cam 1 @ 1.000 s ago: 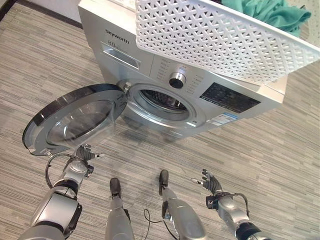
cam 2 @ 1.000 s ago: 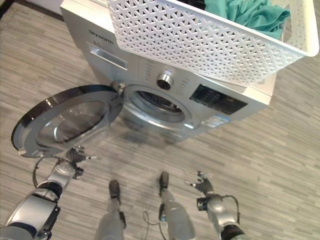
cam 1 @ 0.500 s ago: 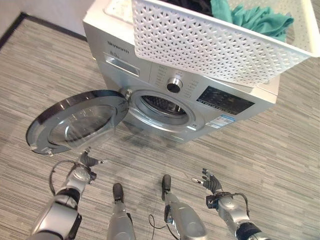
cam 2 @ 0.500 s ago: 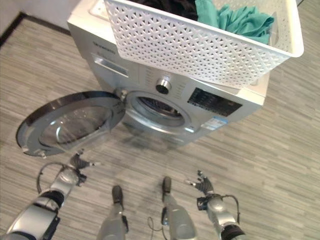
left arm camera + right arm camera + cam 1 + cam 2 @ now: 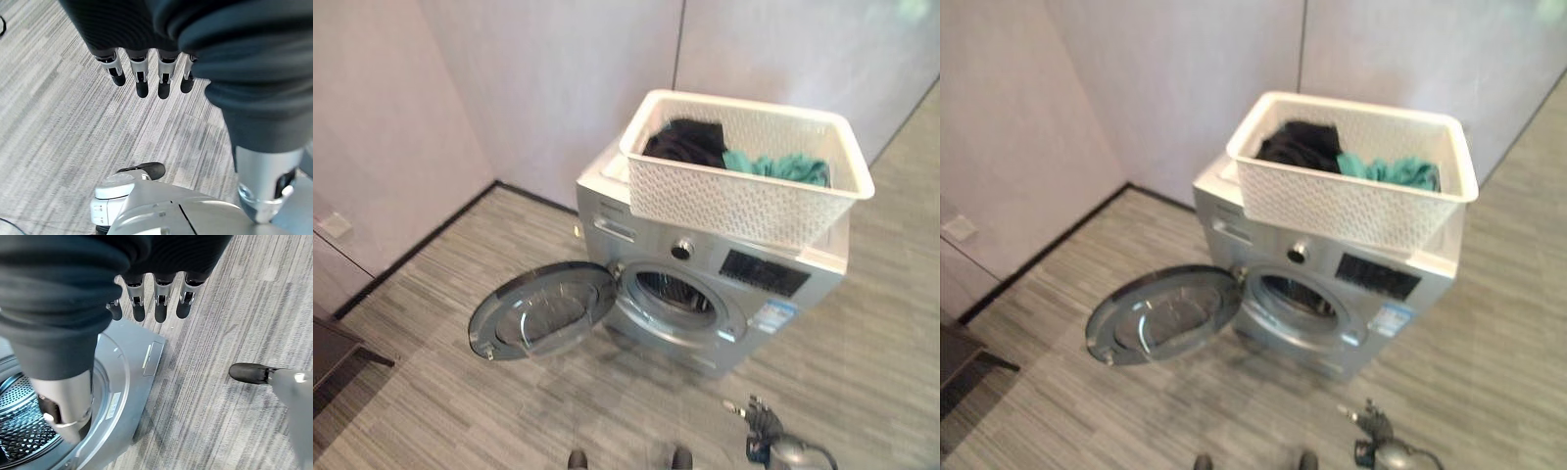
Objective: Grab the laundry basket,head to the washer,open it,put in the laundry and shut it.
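Observation:
A white lattice laundry basket [image 5: 744,201] stands on top of the silver washer [image 5: 783,294]. Black clothes [image 5: 683,140] and teal clothes [image 5: 778,166] lie in it. The washer's round door [image 5: 543,308] is swung wide open to the left, and the drum opening [image 5: 675,292] is exposed. My right hand [image 5: 762,421] hangs low in front of the washer's right side, fingers [image 5: 159,303] straight, holding nothing. The right wrist view looks past it at the washer front [image 5: 122,377]. My left hand [image 5: 142,78] hangs over bare floor with straight fingers, also holding nothing.
Grey walls stand behind and to the left of the washer, with a black baseboard [image 5: 421,250] along the floor. A dark piece of furniture [image 5: 333,352] juts in at the lower left. Striped grey floor [image 5: 607,411] lies open in front of the washer.
The camera has lifted and pulled back, so the washer and basket look smaller and the walls have come into view. My right hand sits lower in the picture, my left hand has dropped out of it, and both stay open.

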### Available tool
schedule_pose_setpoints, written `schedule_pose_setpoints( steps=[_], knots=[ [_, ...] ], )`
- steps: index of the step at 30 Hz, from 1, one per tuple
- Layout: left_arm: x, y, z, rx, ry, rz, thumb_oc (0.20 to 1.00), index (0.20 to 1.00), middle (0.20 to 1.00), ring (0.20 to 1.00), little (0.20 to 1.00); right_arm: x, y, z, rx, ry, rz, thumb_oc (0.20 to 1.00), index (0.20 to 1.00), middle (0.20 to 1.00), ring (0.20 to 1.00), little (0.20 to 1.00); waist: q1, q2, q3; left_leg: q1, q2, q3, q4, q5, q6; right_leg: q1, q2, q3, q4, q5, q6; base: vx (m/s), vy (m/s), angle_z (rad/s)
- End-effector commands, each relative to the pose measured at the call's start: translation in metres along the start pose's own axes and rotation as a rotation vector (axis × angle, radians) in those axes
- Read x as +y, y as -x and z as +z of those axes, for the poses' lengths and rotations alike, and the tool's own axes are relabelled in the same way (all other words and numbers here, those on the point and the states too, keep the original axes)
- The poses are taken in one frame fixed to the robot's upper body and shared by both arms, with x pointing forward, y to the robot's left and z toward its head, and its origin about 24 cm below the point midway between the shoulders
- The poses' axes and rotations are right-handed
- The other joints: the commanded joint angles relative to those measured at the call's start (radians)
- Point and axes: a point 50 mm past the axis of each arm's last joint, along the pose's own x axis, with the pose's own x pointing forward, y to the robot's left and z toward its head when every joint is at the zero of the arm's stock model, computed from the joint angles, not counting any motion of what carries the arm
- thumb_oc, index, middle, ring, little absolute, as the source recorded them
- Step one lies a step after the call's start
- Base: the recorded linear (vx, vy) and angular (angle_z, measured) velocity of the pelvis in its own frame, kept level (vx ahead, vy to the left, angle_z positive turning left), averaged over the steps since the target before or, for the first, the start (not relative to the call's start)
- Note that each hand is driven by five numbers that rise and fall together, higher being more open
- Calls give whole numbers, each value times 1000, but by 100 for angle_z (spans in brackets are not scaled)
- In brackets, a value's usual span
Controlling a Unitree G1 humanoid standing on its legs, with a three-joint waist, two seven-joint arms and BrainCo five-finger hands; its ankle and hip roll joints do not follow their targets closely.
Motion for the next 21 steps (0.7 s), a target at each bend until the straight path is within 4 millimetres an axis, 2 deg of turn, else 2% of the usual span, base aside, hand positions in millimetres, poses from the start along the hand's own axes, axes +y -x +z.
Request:
schedule_pose_setpoints(
  steps=[1, 5, 11, 16, 20, 21],
  knots=[
    [0, -5, 32, -81, -35, -12, 1000, 1000, 1000, 1000, 1000, 3, -5, 14, -29, -67, -7, 1000, 1000, 1000, 1000, 1000, 22, -21, 22, 9, -65, 5, 13, -70, 45, 25, -54, -18, 10, -82, 25, 7, -10, 28],
    [0, -5, 44, -140, -56, -10, 1000, 1000, 1000, 1000, 1000, 4, -3, 4, 11, -61, -9, 1000, 1000, 1000, 1000, 1000, 29, -22, 9, 18, -66, -10, 13, -74, 45, 41, -57, -36, 10, -85, 27, 1, -19, 15],
    [1, -4, 52, -177, -28, -18, 1000, 1000, 1000, 1000, 1000, 10, -2, 0, 9, -99, 15, 1000, 1000, 1000, 1000, 1000, 24, -27, 6, 26, -65, -3, 13, -77, 44, 46, -56, -30, 10, -81, 27, -9, -2, 5],
    [-5, -3, 51, -184, -24, -42, 1000, 1000, 1000, 1000, 1000, 3, 1, -11, 29, -99, -11, 1000, 1000, 1000, 1000, 1000, 9, -28, 9, 31, -62, 18, 13, -82, 45, 37, -55, -13, 10, -76, 30, -14, 7, -5],
    [-8, -3, 52, -191, -26, -58, 1000, 1000, 1000, 1000, 1000, -11, 6, -34, 121, -75, -70, 1000, 1000, 1000, 1000, 1000, -12, -30, 15, 42, -56, 56, 13, -93, 52, 20, -51, 21, 10, -61, 37, -14, 11, -15],
    [-8, -3, 52, -191, -27, -58, 1000, 1000, 1000, 1000, 1000, -11, 6, -34, 121, -75, -70, 1000, 1000, 1000, 1000, 1000, -11, -30, 16, 43, -56, 56, 13, -93, 52, 20, -51, 21, 10, -61, 37, -1, 8, -21]
  ],
)
